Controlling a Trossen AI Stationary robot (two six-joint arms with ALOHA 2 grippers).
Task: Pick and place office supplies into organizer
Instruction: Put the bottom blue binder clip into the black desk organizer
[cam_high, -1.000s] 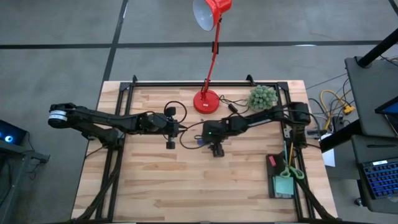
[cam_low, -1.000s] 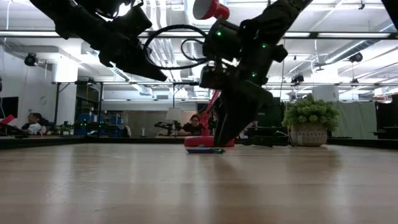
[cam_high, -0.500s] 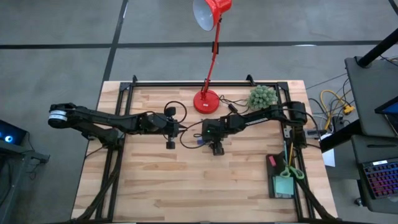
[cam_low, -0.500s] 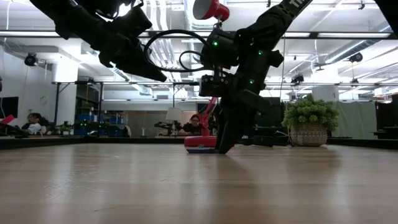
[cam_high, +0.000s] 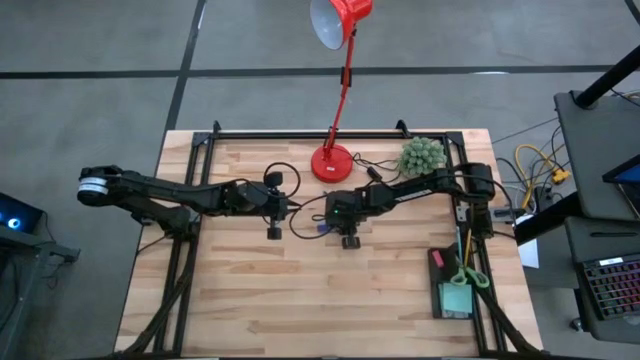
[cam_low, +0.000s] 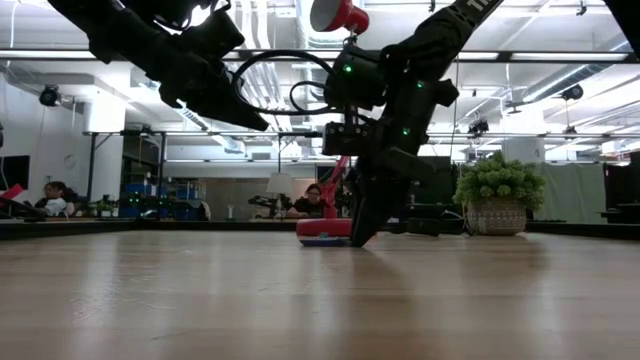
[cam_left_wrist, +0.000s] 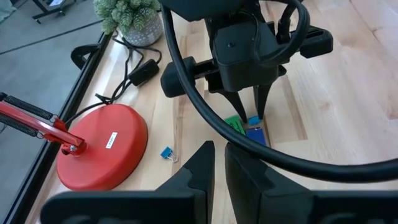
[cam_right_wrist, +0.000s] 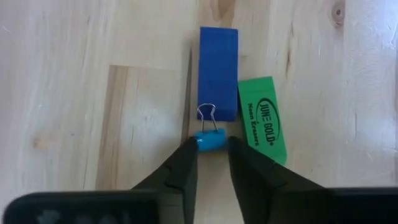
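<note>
Right gripper (cam_right_wrist: 211, 163) down at the tabletop just in front of the red lamp base (cam_high: 332, 162), fingers pinching a little blue binder clip (cam_right_wrist: 210, 138). Blue eraser (cam_right_wrist: 218, 73) and green eraser (cam_right_wrist: 262, 117) lying right beside the clip. Left gripper (cam_left_wrist: 219, 163) hovering near the lamp base too, fingers pressed together, holding nothing. Organizer (cam_high: 441, 291) well off from the lamp, at the table's right edge.

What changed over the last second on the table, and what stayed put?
The right gripper came down at mid-table and closed its fingers around the small blue binder clip, beside the blue eraser and green eraser. The left gripper stayed shut, hovering nearby; the organizer and its contents did not move.
</note>
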